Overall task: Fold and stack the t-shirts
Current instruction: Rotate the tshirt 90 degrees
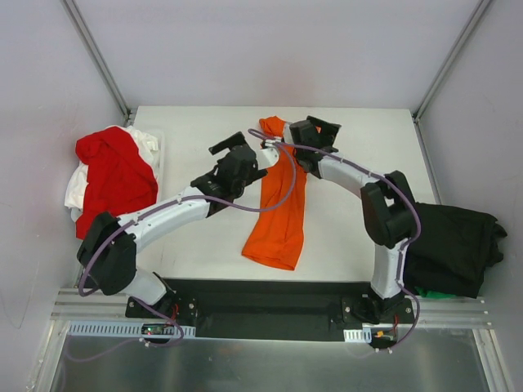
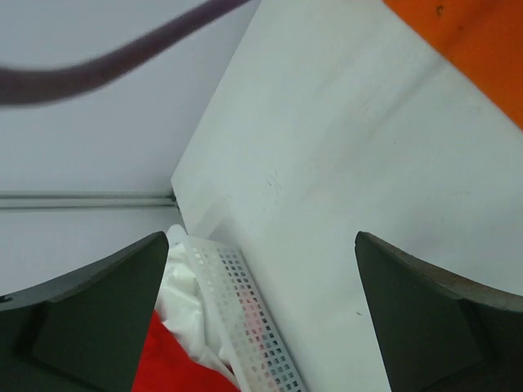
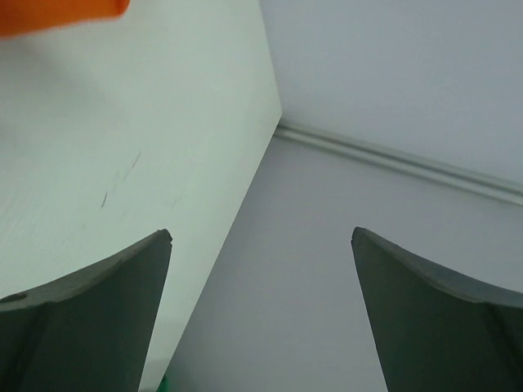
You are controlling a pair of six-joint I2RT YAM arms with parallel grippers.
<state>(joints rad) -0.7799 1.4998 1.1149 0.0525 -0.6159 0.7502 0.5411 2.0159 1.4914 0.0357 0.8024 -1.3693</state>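
The bright orange t-shirt (image 1: 278, 208) lies bunched in a long strip down the middle of the table. Its edge shows in the left wrist view (image 2: 474, 41) and the right wrist view (image 3: 57, 12). A red t-shirt (image 1: 114, 171) lies on a white t-shirt (image 1: 78, 192) in a basket at the left. A black t-shirt (image 1: 449, 245) lies at the right edge. My left gripper (image 1: 230, 147) is open and empty, just left of the orange shirt's upper part. My right gripper (image 1: 325, 126) is open and empty, just right of the shirt's top end.
A white perforated basket (image 2: 245, 310) holds the white t-shirt (image 2: 184, 294) and the red t-shirt (image 2: 167, 363) at the table's left edge. Something green (image 1: 433, 291) shows under the black shirt. Grey walls close in the back and sides. A purple cable (image 2: 122, 57) crosses the left wrist view.
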